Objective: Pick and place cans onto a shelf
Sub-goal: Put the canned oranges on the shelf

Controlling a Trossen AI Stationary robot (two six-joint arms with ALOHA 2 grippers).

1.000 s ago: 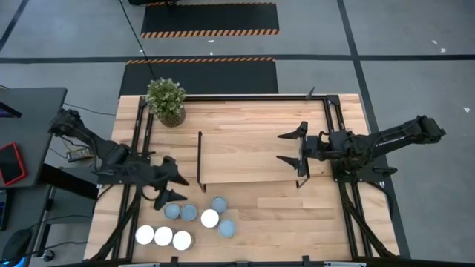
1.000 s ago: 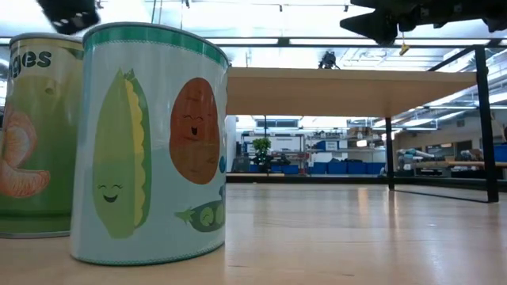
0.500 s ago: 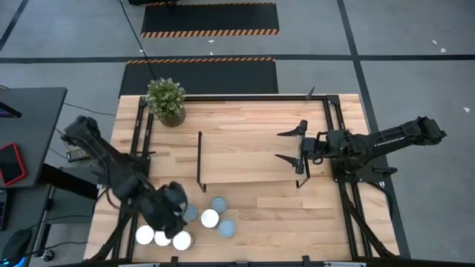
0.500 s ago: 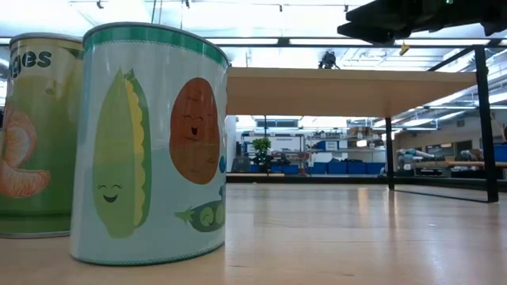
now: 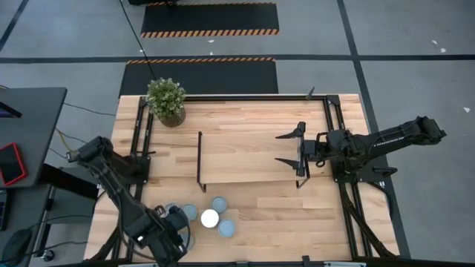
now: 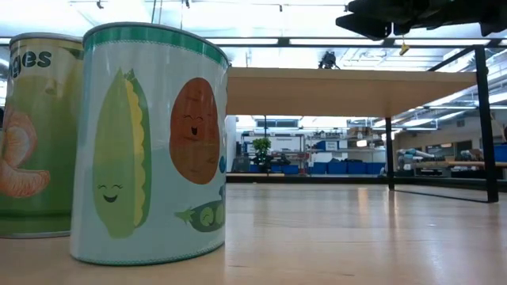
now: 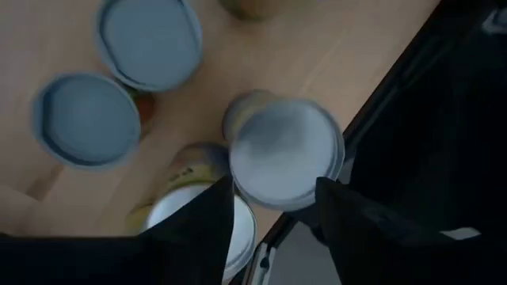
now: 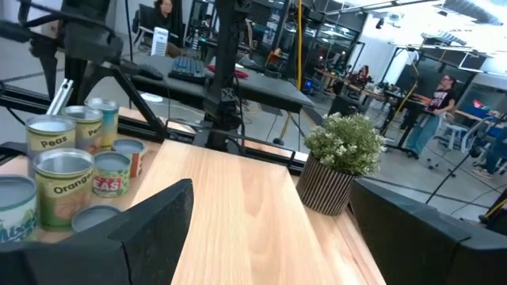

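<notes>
My left pincer [image 7: 269, 218] hangs half open over the cans [image 5: 210, 217] at the table's [image 5: 297, 215] near left corner. My right pincer [image 5: 289, 148] gapes above the shelf [image 5: 245, 157].

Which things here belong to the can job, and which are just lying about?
Job: cans, clustered near the table's edge; shelf, mid-table; left gripper, half open over the cans; right gripper, open above the shelf's right end.
Lying about: potted plant, at a table corner.
</notes>
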